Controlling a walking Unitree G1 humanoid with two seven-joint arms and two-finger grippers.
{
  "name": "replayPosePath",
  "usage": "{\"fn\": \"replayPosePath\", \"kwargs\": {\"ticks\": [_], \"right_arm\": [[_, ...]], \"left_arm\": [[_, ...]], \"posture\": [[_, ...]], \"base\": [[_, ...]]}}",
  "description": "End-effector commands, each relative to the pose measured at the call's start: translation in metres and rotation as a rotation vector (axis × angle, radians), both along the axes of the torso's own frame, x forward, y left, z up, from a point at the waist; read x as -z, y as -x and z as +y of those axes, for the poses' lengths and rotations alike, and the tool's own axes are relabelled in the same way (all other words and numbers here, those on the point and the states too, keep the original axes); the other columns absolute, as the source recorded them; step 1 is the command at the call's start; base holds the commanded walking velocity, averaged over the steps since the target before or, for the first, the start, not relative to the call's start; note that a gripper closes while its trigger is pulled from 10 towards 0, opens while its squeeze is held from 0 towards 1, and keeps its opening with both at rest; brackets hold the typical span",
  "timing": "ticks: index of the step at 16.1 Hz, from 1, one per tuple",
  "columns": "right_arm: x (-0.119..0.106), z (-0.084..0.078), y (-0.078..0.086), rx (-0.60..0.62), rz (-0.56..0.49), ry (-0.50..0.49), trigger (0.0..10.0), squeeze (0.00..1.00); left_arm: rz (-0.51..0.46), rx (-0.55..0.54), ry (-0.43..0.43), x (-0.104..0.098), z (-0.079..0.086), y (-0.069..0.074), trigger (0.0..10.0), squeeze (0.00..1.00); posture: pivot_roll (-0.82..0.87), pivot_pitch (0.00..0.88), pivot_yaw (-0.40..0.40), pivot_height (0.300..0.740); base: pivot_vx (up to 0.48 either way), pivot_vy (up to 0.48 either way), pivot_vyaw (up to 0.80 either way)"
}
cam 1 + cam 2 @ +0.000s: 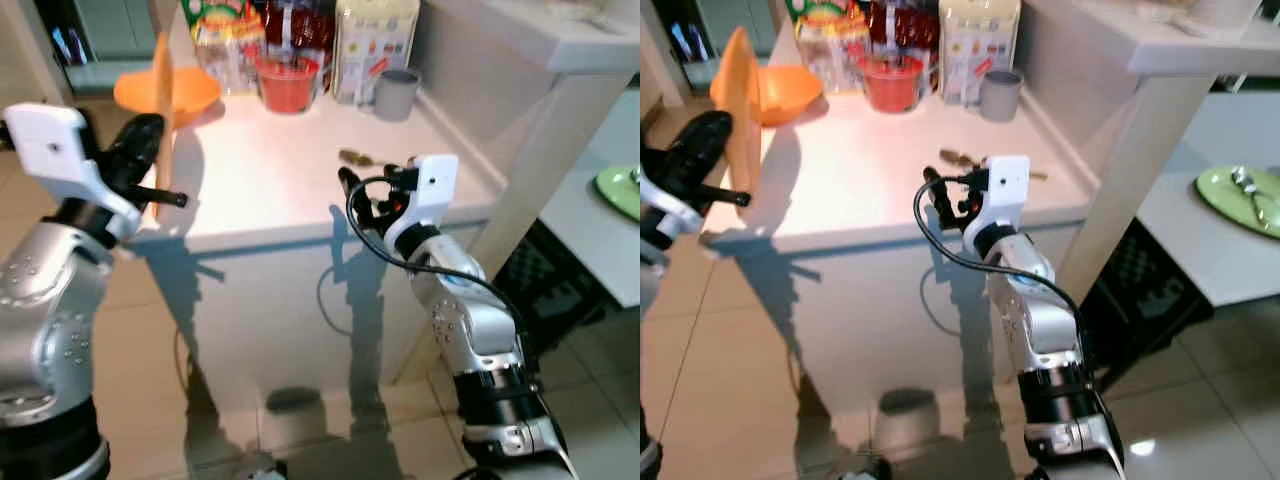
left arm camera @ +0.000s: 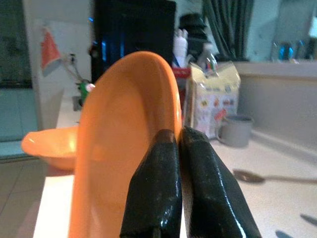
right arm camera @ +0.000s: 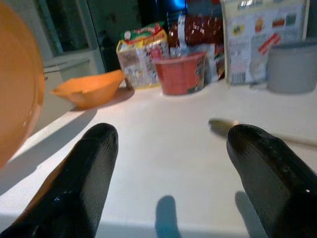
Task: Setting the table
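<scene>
The left gripper (image 1: 160, 190) clamps the rim of a flat orange plastic plate (image 1: 163, 95), held on edge above the white worktop (image 1: 270, 170) (fetching step, I judge). The right gripper (image 3: 168, 163) hovers spread, empty. Next: carry the plate across and lay it flat.

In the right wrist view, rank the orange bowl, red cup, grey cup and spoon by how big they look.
Largest to smallest as they appear:
1. Orange bowl
2. Red cup and grey cup look alike; the grey cup is cut off at the picture's edge, so I won't rank them.
3. Spoon, partly hidden by the right gripper.
</scene>
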State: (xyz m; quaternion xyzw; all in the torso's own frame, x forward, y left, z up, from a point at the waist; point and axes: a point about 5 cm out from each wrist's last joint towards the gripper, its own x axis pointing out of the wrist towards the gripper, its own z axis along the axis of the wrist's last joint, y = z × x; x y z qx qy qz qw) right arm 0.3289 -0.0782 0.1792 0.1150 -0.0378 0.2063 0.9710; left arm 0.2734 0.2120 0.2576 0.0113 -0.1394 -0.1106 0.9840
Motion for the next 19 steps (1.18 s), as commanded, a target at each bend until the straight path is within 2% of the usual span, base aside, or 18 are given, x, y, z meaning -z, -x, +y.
{"fn": "replayPosePath", "kwargs": {"ticks": [1, 2, 7, 10, 11, 19], "right_arm": [[0.002, 0.002, 0.001, -0.01, 0.003, 0.01, 10.0, 0.0], [0.003, 0.004, 0.003, -0.013, 0.007, 0.007, 10.0, 0.0], [0.007, 0.002, 0.004, -0.002, 0.019, 0.007, 10.0, 0.0], [0.008, 0.002, 0.006, 0.001, 0.024, 0.007, 10.0, 0.0], [0.01, 0.001, 0.006, 0.006, 0.029, 0.009, 10.0, 0.0], [0.013, -0.004, 0.002, 0.029, 0.044, 0.012, 10.0, 0.0]], "left_arm": [[0.021, -0.011, -0.026, 0.003, -0.001, -0.001, 0.0, 0.0], [0.02, -0.009, -0.055, 0.003, -0.003, -0.002, 0.0, 0.0], [0.037, 0.02, -0.094, 0.007, -0.011, -0.006, 0.0, 0.0], [0.03, 0.03, -0.108, 0.007, -0.013, -0.007, 0.0, 0.0], [0.007, 0.022, -0.137, 0.005, -0.014, -0.006, 0.0, 0.0], [0.003, 0.04, -0.157, 0.004, -0.019, -0.007, 0.0, 0.0]], "posture": [[0.26, 0.0, -0.014, 0.74], [0.26, 0.0, -0.011, 0.74], [0.24, 0.0, -0.001, 0.74], [0.24, 0.0, 0.006, 0.74], [0.23, 0.0, 0.008, 0.74], [0.23, 0.0, 0.014, 0.74]], "base": [[0.0, 0.0, 0.0], [0.0, 0.0, 0.0], [0.0, 0.0, 0.0], [0.0, -0.48, 0.0], [0.0, -0.48, 0.0], [0.0, -0.461, 0.0]]}}
